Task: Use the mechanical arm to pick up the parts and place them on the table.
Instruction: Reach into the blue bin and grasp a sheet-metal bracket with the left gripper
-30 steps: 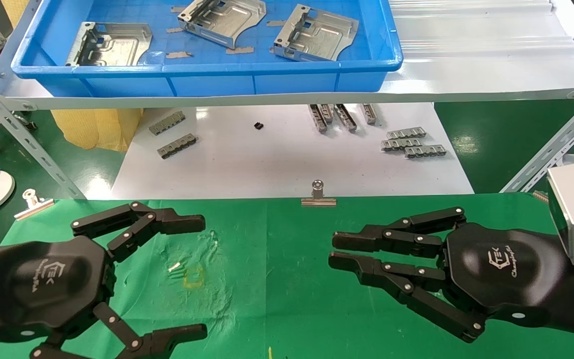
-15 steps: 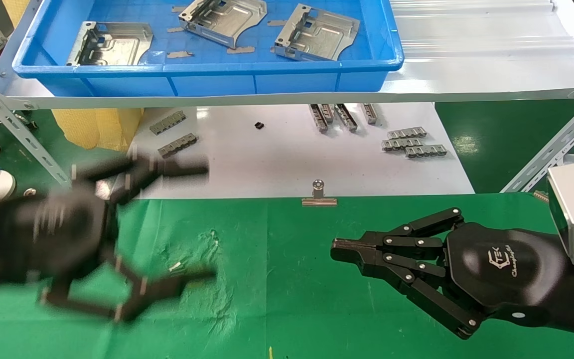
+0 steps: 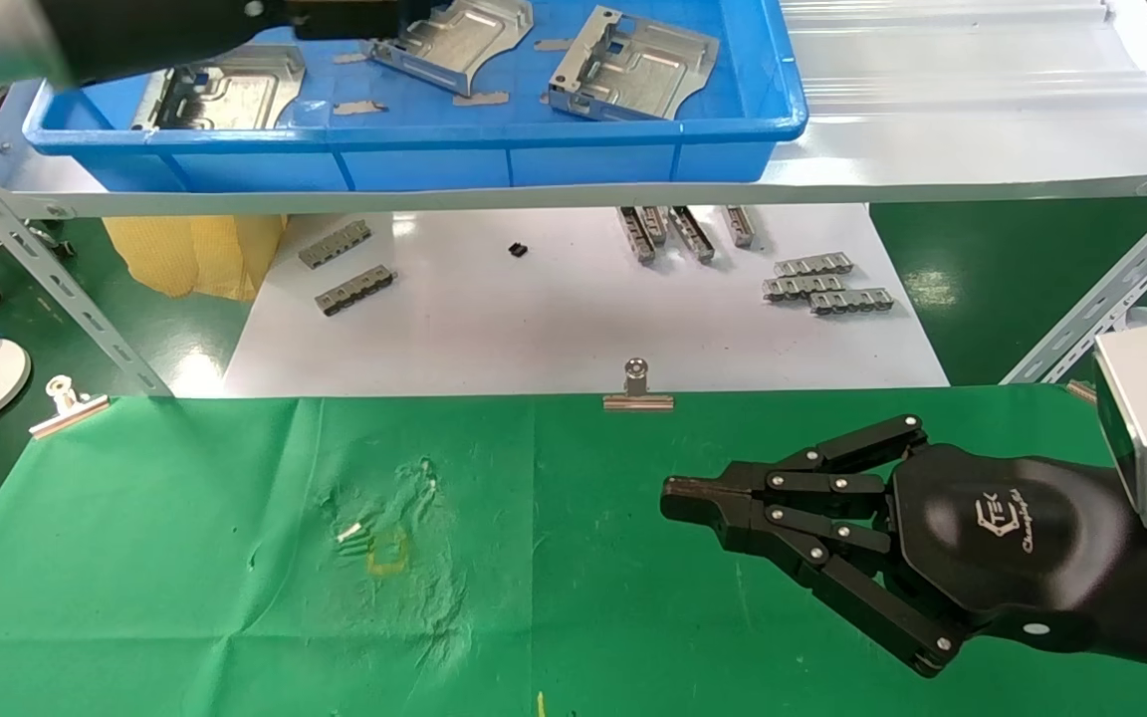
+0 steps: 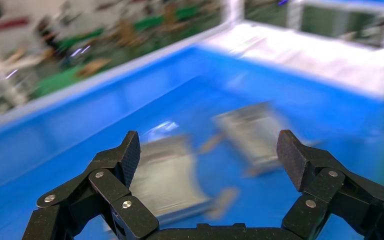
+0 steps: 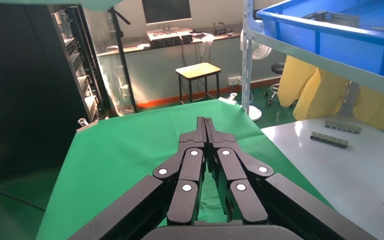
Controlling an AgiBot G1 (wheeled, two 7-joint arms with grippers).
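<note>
Three shiny silver parts lie in the blue tray (image 3: 414, 164) on the shelf: one at the left (image 3: 235, 90), one in the middle (image 3: 464, 35), one at the right (image 3: 633, 65). My left arm (image 3: 165, 30) reaches over the tray's left half from the top left of the head view. In the left wrist view my left gripper (image 4: 210, 157) is open and empty above the tray floor, with two blurred parts (image 4: 167, 182) (image 4: 252, 132) beyond its fingers. My right gripper (image 3: 678, 498) is shut and empty, high over the green table (image 3: 185, 558); it also shows in the right wrist view (image 5: 205, 122).
A white sheet (image 3: 534, 329) under the shelf carries small grey toothed strips (image 3: 822, 284) (image 3: 344, 269). Slanted metal shelf struts (image 3: 66, 289) (image 3: 1111, 294) flank it. Silver clips (image 3: 636, 393) (image 3: 66, 403) sit on the table's far edge. A yellowish stain (image 3: 386, 550) marks the cloth.
My left arm has risen from the green table up and forward over the blue tray. My right gripper's fingers have closed together and the hand has stayed in place.
</note>
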